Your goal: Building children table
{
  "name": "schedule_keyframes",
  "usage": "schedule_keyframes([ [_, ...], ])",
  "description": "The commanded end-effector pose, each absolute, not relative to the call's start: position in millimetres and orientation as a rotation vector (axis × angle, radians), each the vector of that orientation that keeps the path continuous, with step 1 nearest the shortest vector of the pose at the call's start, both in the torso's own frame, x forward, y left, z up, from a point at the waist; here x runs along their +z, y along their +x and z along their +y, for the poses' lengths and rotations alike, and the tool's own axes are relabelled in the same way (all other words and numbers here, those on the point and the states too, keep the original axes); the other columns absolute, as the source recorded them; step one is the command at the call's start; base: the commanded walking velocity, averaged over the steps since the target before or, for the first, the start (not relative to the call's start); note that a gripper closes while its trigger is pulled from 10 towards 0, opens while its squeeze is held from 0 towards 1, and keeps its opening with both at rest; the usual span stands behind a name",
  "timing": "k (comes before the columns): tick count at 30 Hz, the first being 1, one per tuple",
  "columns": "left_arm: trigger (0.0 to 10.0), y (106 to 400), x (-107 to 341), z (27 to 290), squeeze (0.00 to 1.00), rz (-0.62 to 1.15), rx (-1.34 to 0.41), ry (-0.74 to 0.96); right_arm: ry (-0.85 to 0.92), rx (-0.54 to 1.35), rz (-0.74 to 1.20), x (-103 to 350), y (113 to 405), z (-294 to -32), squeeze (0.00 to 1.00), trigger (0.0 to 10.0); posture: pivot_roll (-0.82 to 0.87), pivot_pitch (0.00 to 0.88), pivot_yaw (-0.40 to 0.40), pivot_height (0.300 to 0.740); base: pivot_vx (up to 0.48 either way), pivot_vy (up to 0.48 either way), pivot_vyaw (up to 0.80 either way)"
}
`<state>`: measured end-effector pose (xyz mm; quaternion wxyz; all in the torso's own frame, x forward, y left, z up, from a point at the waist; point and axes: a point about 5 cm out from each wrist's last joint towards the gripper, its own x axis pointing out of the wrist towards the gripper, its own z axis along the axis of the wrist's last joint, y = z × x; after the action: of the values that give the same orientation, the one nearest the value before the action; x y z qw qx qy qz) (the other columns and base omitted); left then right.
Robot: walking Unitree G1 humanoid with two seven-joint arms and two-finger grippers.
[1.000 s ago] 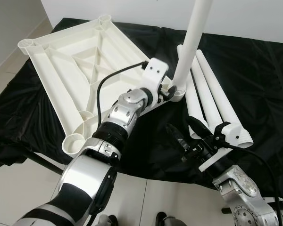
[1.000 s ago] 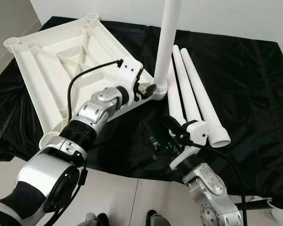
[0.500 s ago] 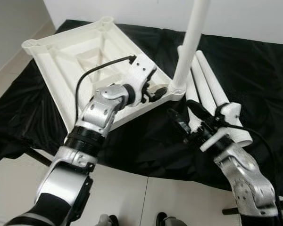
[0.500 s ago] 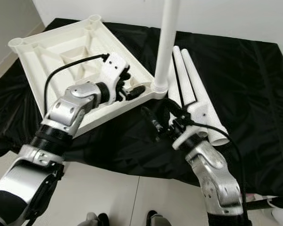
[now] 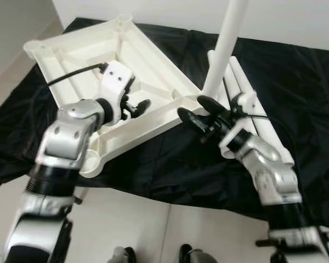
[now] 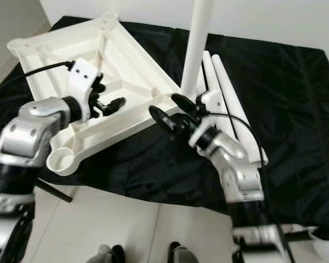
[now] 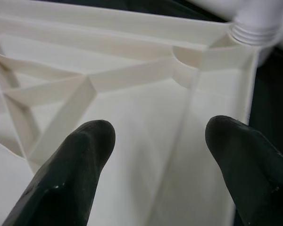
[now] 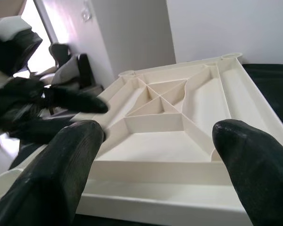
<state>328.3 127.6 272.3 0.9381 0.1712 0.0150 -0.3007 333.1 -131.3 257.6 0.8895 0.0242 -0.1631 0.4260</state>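
Black-draped counter [image 5: 296,71]: upside-down white plastic ribbed tabletop [image 5: 82,60] sits toward its left edge, one white tube leg [image 5: 226,41] standing in a corner socket. Three spare white legs [image 5: 252,107] lie beside it, so lots left. Left claw [image 5: 136,107] and right claw [image 5: 200,109] both spread, empty.

Left silver arm is raised and bent at the elbow, forearm reaching forward. Its white wrist housing carries a black cable. The left gripper of two long black fingers [image 5: 136,105] points to the robot's right, fingers spread apart with nothing between them. Right silver arm rises from the lower right, forearm angled up and toward the left. The right gripper of two long black fingers [image 5: 200,111] has its fingers parted and holds nothing.
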Motion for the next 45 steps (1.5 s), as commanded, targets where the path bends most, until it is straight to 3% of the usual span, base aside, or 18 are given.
schedule_keyframes([
  [1, 10.0, 317.4, 268.1, 118.5, 0.00, 0.062, -0.703, 0.359, 0.057, 0.910, -0.332, 255.6, 335.1, -133.9, 0.00, 10.0, 0.00, 0.292, -0.001, 0.740, 0.000, 0.000, 0.00],
  [8, 10.0, 269.5, 248.4, 97.4, 0.00, 0.154, -0.905, 0.370, 0.009, 0.962, -0.354, 283.9, 362.2, -139.8, 0.00, 10.0, 0.02, 0.351, -0.019, 0.740, 0.000, 0.000, 0.00],
  [21, 10.0, 226.8, 235.7, 78.3, 0.00, 0.239, -0.951, 0.259, -0.077, 0.970, -0.275, 293.2, 390.4, -151.3, 0.00, 10.0, 0.08, 0.426, -0.047, 0.740, 0.000, 0.000, 0.00],
  [37, 10.0, 208.8, 229.2, 79.4, 0.00, 0.313, -0.908, 0.203, -0.128, 0.639, -0.501, 351.9, 404.3, -165.3, 0.00, 10.0, 0.09, 0.413, -0.052, 0.740, 0.000, 0.000, 0.00],
  [45, 10.0, 211.0, 228.3, 79.9, 0.00, 0.326, -0.899, 0.207, -0.036, 0.699, -0.534, 352.9, 402.6, -164.3, 0.00, 10.0, 0.07, 0.381, -0.037, 0.740, 0.000, 0.000, 0.00],
])
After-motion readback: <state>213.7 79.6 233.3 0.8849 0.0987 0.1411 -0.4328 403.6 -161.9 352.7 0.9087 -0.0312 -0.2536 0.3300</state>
